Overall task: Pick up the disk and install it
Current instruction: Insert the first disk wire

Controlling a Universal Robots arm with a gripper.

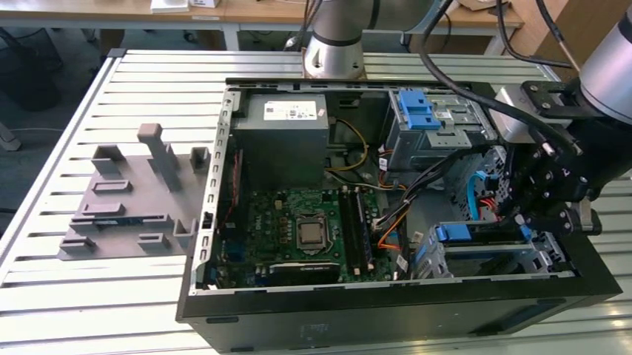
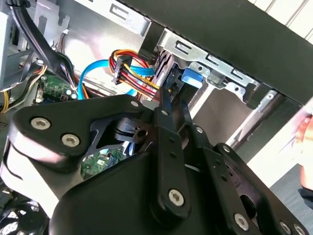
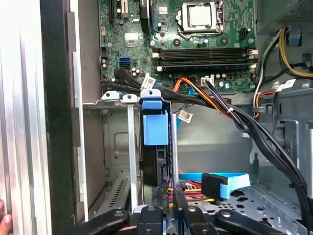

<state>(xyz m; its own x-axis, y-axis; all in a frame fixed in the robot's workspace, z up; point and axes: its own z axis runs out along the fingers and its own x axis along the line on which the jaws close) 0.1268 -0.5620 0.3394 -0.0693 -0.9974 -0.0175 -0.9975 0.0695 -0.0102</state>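
The disk [image 3: 155, 169] stands edge-on inside the lower grey drive cage [image 3: 117, 142] of the open computer case. Its blue plastic bracket [image 3: 155, 128] faces the motherboard. In the exterior view the bracket's blue end [image 1: 456, 233] shows at the cage's top, at the case's near right corner. My black gripper [image 1: 519, 218] hangs right beside that cage. In both wrist views its fingers run close together, slightly open, with the tips [image 2: 165, 98] at the disk's near end [image 3: 166, 193]. I cannot see whether they pinch any part of it.
Bundles of black, orange, red and yellow cables [image 3: 230, 110] and a flat blue cable [image 3: 230, 181] crowd the space beside the cage. A blue-latched upper cage [image 1: 425, 111], the power supply [image 1: 286, 122] and the motherboard [image 1: 306, 229] fill the case. A person's fingertip [image 3: 4, 223] rests outside it.
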